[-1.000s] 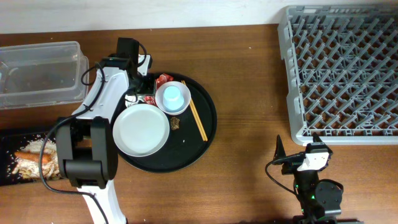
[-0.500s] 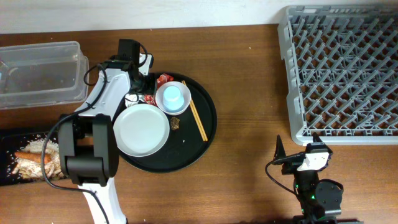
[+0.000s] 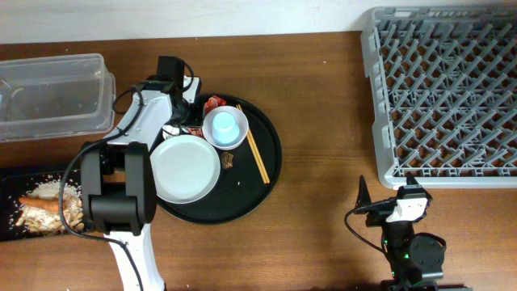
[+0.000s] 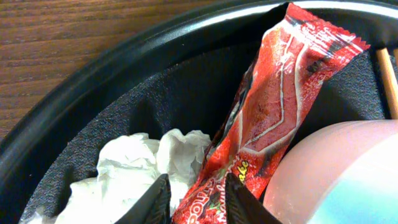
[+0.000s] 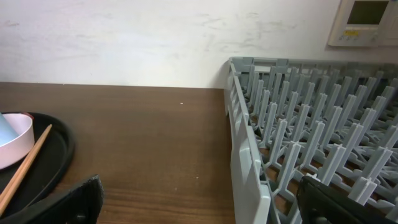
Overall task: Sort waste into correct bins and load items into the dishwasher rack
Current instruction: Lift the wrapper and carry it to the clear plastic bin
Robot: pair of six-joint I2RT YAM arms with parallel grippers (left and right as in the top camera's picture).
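Inside the black tray (image 4: 74, 81) rim, left pincer (image 4: 198, 186) closes on red wrapper (image 4: 273, 106) beside tissue (image 4: 137, 168); right pincer (image 5: 199, 186) gapes.

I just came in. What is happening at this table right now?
The left gripper is down in the round tray, its fingers on either side of the red wrapper's end, next to the tissue; whether it grips yet is unclear. The plate, cup and chopsticks lie on the tray, and the rack is empty. The right gripper is open near the table's front, holding nothing.
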